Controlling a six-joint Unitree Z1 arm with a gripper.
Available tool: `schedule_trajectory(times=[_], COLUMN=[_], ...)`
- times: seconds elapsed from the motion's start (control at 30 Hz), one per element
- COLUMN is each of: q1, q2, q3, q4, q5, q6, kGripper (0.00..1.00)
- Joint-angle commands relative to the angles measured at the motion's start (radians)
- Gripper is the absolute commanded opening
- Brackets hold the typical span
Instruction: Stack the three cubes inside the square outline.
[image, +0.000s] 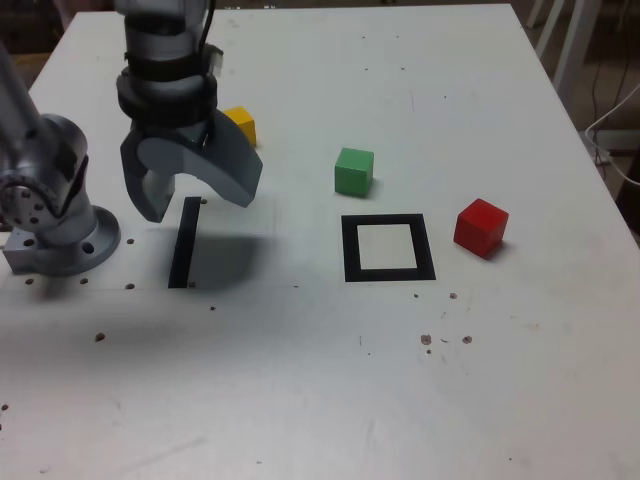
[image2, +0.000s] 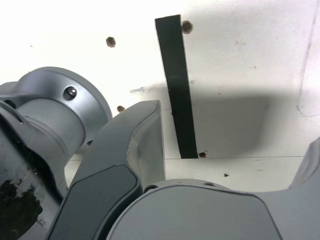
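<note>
- Hand (image: 195, 195) spread wide, empty, hanging over black strip (image: 185, 242) at exterior view's left
- Cubes, small matte blocks: green cube (image: 354, 171) just behind square outline (image: 388, 248); red cube (image: 481, 227) beside it on exterior view's right; yellow cube (image: 241, 124) partly hidden behind hand
- Outline: black frame w/ white centre, nothing in it
- White bench (image: 430, 380) speckled; arm base (image: 60, 215) at exterior view's left edge
</note>
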Motion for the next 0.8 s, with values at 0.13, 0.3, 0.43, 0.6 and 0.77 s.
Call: schedule_trajectory(times=[0.13, 0.3, 0.43, 0.6, 0.77], q1=[-0.02, -0.053, -0.072, -0.079, -0.082], q2=[0.084, 0.136, 0.168, 0.208, 0.262], q3=[-0.097, -0.181, -0.255, -0.339, -0.429], q4=[0.006, 0.024, 0.051, 0.074, 0.104], q5=[0.004, 0.017, 0.032, 0.041, 0.05], q6=[0.052, 0.069, 0.087, 0.127, 0.184], kGripper=[1.0, 1.0, 1.0, 1.0, 1.0])
